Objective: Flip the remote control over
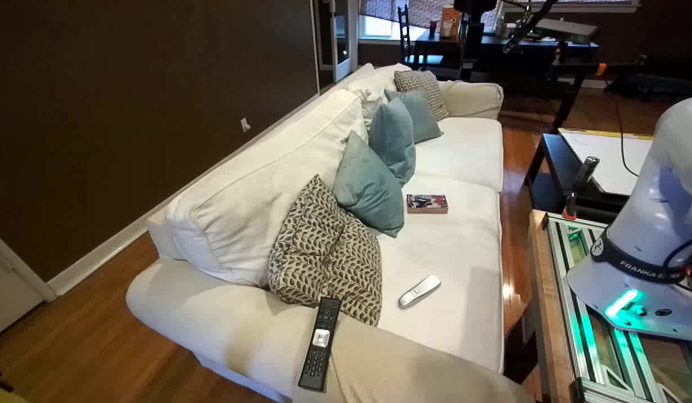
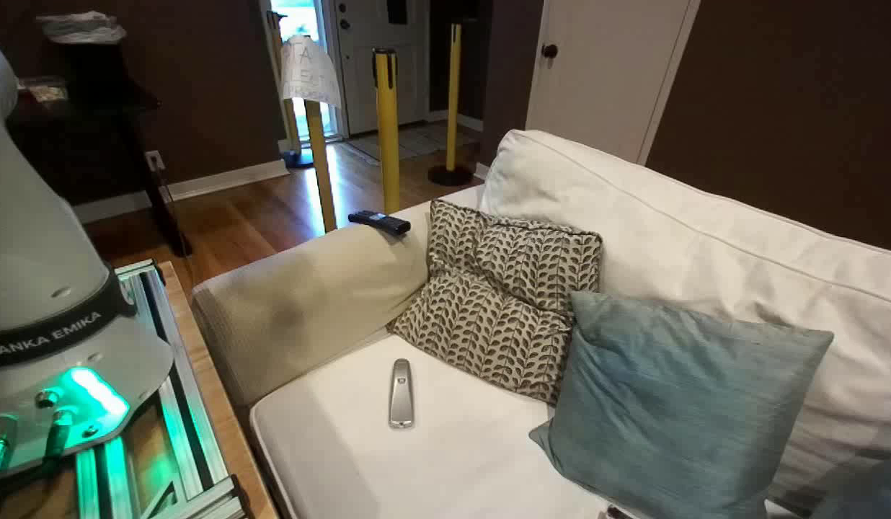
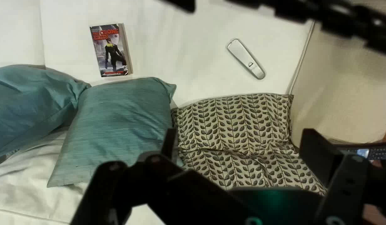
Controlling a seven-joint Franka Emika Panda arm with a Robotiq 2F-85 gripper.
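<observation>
With jaws spread apart and empty, expect a light, stiff, slick pale remote control (image 3: 245, 58), and pinch across its long edges near mid-length.

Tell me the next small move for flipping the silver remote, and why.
I'd probably shift the open gripper toward the silver remote, lowering only once it shows between the fingers. In the wrist view, the patterned pillow shows between the widely parted fingers, while the remote lies on the sofa seat, higher in the picture; descending here would likely meet the pillow first.
</observation>
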